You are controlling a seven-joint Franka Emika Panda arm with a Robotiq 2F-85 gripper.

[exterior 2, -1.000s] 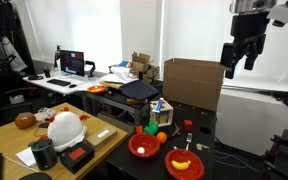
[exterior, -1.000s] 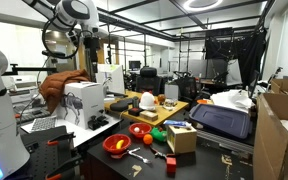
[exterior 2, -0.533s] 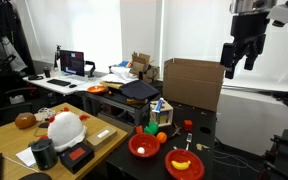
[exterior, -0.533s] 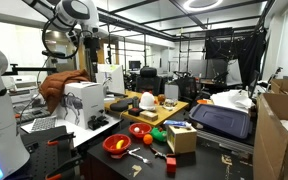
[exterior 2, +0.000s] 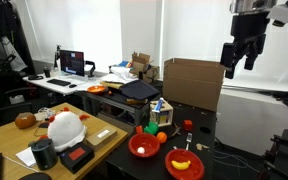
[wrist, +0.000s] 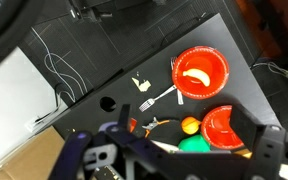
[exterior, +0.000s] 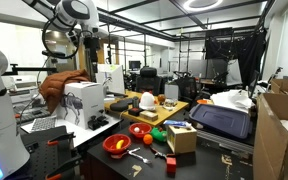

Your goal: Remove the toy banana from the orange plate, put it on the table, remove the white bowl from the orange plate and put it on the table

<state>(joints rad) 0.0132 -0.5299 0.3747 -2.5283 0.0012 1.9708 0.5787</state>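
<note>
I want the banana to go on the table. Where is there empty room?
Bare dark table lies between the white cable and the orange plate holding the toy banana. It is crowded near the fork and orange ball.

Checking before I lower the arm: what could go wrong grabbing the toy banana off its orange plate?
1. The toy banana lies flat inside the orange plate, so the open hand may catch the rim and shove the plate.
2. A second orange dish sits close by and is easy to mistake for the plate from this height.
3. A fork lies just beside the plate and could get knocked.
</note>
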